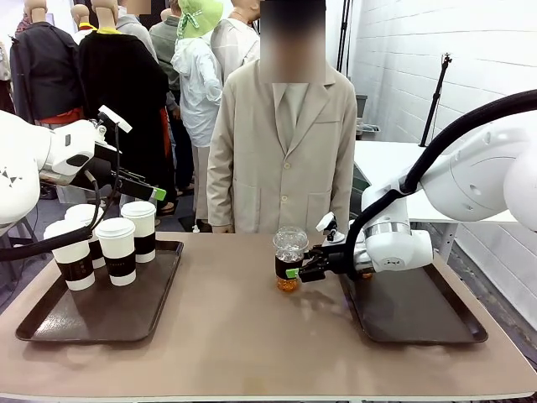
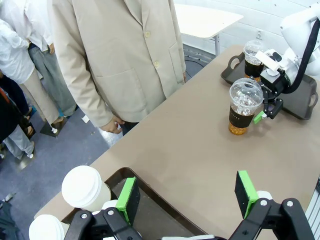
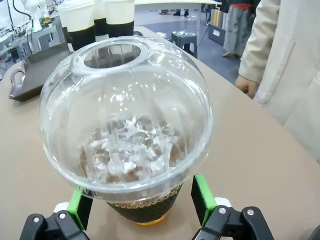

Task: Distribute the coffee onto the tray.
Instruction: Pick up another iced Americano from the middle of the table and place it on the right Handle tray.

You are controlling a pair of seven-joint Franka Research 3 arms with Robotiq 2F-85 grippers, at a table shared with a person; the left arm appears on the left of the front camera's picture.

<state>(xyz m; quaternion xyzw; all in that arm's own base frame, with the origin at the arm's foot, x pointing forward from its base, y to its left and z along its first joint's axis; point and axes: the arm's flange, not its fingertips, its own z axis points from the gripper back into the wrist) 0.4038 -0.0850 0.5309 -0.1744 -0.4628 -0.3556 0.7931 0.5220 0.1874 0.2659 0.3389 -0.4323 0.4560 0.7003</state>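
Overhead, nothing special: a tan-brown table (image 1: 235,336) with a dark tray (image 1: 50,323) at left carrying four white sleeved cups (image 1: 116,250), and a second tray (image 1: 419,315) at right. Between the trays an iced dome-lidded cup (image 1: 289,256) stands on the table, the right gripper (image 1: 302,269) around it, jaws apart. Another iced cup (image 2: 251,59) sits on the right tray. The left gripper (image 2: 187,197) hovers over the left tray, jaws apart. A person in a beige coat (image 1: 281,151) stands at the far side; white brick wall (image 1: 403,59) behind.
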